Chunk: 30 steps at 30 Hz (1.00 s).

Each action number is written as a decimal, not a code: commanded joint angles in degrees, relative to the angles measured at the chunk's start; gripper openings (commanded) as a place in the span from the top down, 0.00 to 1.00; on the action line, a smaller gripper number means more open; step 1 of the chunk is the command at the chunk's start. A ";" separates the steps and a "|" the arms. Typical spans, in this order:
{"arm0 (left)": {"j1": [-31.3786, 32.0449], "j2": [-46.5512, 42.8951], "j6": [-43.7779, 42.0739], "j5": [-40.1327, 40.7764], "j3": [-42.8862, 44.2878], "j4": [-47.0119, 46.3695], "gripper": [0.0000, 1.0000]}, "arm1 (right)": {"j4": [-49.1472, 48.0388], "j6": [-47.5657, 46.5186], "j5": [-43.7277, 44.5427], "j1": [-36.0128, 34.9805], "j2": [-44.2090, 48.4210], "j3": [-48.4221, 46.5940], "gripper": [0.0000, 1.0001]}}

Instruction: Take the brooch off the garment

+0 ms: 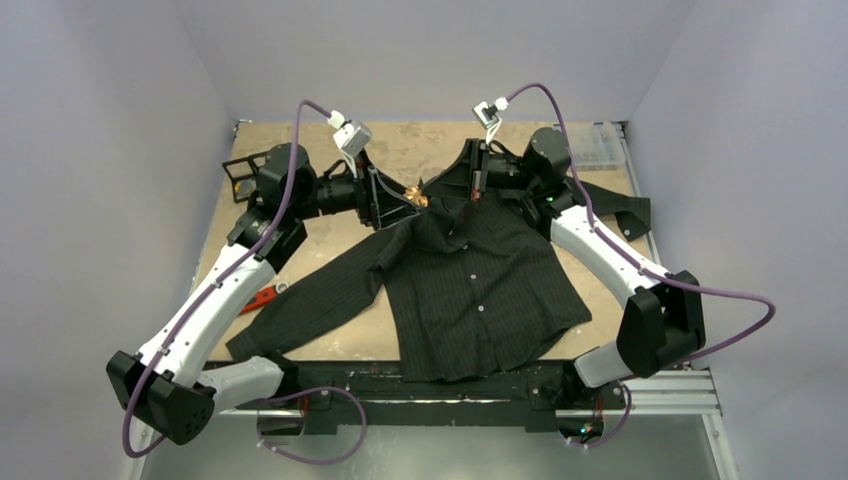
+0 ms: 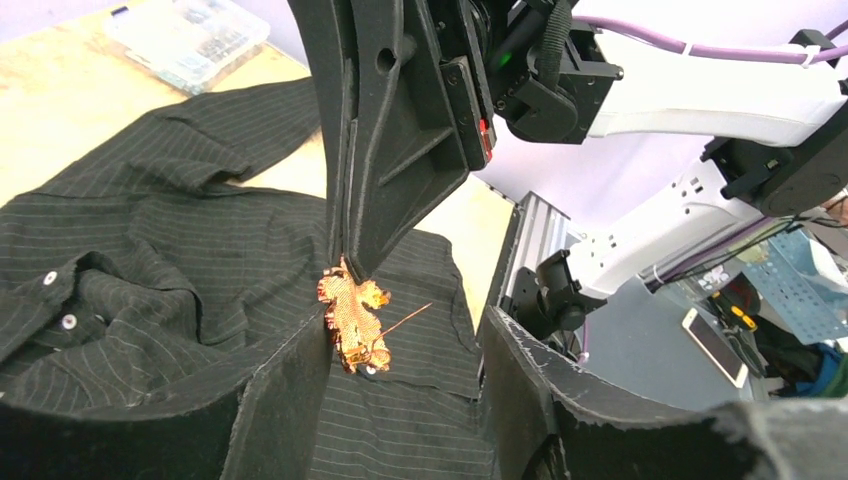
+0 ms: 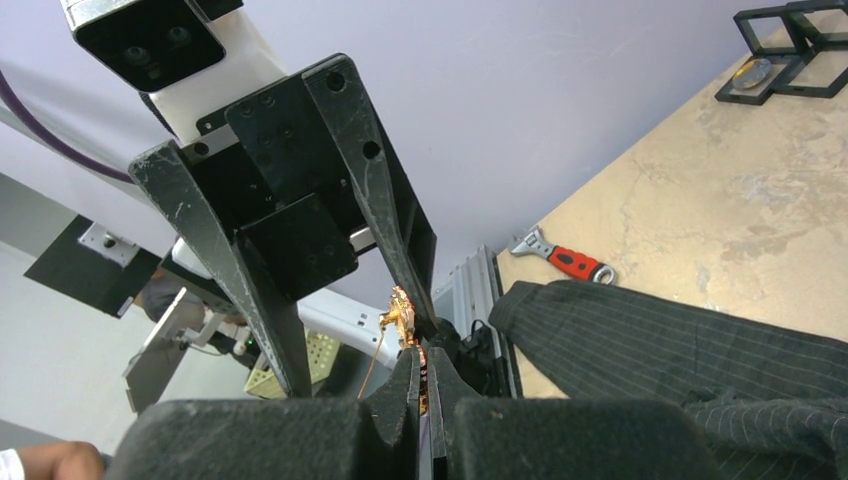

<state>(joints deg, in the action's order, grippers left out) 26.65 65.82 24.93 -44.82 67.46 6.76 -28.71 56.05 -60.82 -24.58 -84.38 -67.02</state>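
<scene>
The garment is a black pinstriped shirt spread on the table, also visible as garment and garment. A small orange-gold leaf-shaped brooch is held in the air well above the shirt, its thin pin sticking out free to the right. My right gripper is shut on the brooch, pinching it edge-on. Held level, the right gripper reaches the brooch from the right. My left gripper stands open with one finger on each side of the brooch; its left finger lies beside it.
A red-handled tool lies on the table left of the sleeve, and shows as red-handled tool. A clear plastic box sits at the back right. A black frame stand is at the back left.
</scene>
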 commanded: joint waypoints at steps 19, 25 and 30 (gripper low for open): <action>0.30 -0.61 2.20 3.47 -1.02 -3.86 0.63 | -1.88 0.52 1.34 -0.03 -0.48 -0.28 1.00; 0.64 -0.35 -0.93 5.33 -0.20 -2.25 0.66 | -2.84 1.49 1.14 0.03 -0.98 -0.29 1.00; 1.05 0.46 -3.13 6.24 1.04 -1.29 0.65 | -3.12 1.94 1.25 -0.03 -1.58 -0.56 1.00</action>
<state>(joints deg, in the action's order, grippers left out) 26.87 65.82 24.60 -39.42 66.61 6.33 -29.47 57.14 -60.75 -24.64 -85.49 -67.02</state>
